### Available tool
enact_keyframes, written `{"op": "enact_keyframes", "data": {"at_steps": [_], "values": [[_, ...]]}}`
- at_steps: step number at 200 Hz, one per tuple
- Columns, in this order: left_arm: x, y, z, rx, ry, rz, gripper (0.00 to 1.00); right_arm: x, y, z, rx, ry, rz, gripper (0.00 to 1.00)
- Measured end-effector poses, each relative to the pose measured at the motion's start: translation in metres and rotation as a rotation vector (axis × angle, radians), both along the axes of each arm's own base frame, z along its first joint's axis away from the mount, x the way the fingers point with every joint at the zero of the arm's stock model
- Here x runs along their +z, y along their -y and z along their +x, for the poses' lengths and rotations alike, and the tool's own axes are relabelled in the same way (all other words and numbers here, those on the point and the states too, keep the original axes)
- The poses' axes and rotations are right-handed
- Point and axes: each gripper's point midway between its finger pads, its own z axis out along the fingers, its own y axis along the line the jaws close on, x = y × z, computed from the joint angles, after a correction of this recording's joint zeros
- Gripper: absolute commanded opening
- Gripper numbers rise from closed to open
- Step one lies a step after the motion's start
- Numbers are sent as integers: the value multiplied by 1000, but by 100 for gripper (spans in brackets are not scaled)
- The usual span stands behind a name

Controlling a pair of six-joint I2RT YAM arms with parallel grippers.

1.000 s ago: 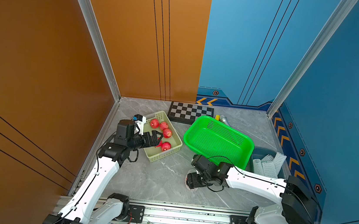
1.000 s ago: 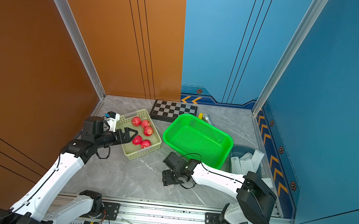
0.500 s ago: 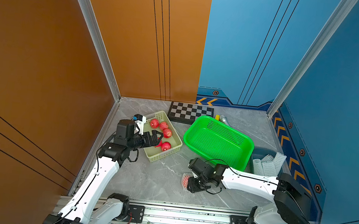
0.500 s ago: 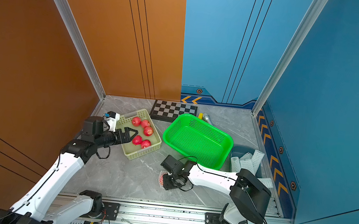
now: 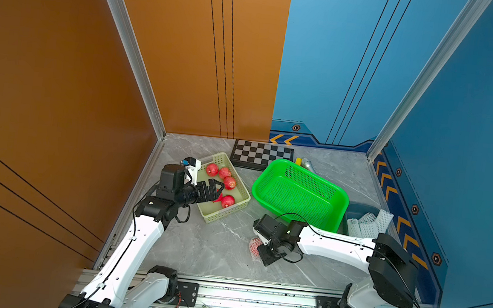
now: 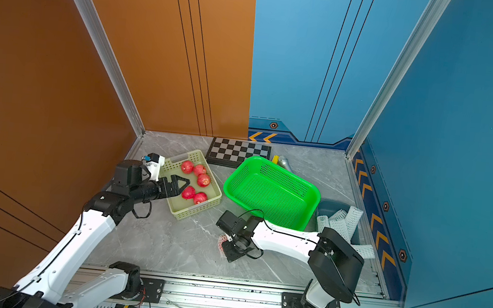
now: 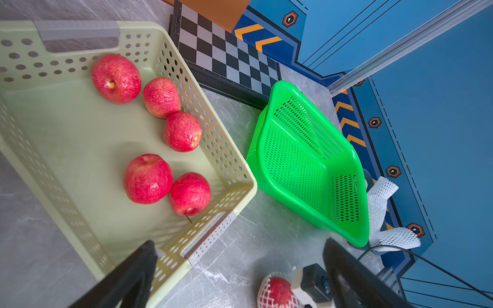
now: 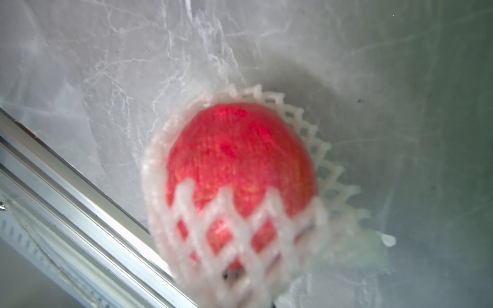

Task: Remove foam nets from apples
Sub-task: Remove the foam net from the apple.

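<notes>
Right claw [image 5: 262,254]: pressed together, pinching the foam net [image 8: 226,226], we judge.
Apple [image 8: 240,160]: half bared, unheld, on the near surface [image 5: 213,251].
Left claw [image 6: 184,184]: spread over the left basket [image 7: 226,160].
Risk: we pull, and the apple drags along or rolls.

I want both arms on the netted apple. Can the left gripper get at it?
Probably yes. The left gripper hangs open over the pale basket, and bare table lies between it and the netted apple. It must clear the basket wall; the right gripper, shut on the net, covers one side.
</notes>
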Motion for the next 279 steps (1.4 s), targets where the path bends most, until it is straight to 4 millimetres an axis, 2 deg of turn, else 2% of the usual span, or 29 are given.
{"op": "enact_keyframes", "data": {"at_steps": [8, 40, 60, 72, 81, 141, 155, 159, 175, 181, 220, 247, 279], "values": [[0, 0, 0, 0, 0, 0, 98, 5, -1, 3, 46, 20, -16, 4], [0, 0, 0, 0, 0, 0, 98, 19, -1, 5, 220, 75, -83, 50], [0, 0, 0, 0, -1, 0, 98, 22, 2, 2, 300, 84, -113, 59], [-1, 0, 0, 0, -3, 0, 98, 23, 3, 1, 336, 86, -124, 70], [-1, 0, 1, 0, -4, 0, 98, 23, 2, 2, 349, 85, -132, 74], [-3, -4, 3, 12, -8, 1, 98, 28, -1, 8, 361, 64, -118, 81], [-4, -4, 3, 13, -13, 0, 98, 33, -3, 4, 365, 44, -102, 86], [-4, -4, 4, 13, -15, -1, 98, 34, -4, 3, 371, 40, -98, 92], [-6, -5, 5, 14, -21, -2, 98, 41, -7, -2, 379, 13, -78, 94], [-6, -5, 5, 15, -22, -3, 98, 44, -8, -3, 382, 4, -71, 99], [-6, -5, 6, 15, -24, -10, 98, 55, -9, -6, 385, -13, -68, 99], [-6, -6, 6, 15, -24, -14, 98, 48, -9, -4, 373, -23, -94, 98], [-6, -7, 6, 20, -26, -20, 98, 22, -14, 2, 341, -48, -150, 95]]}}
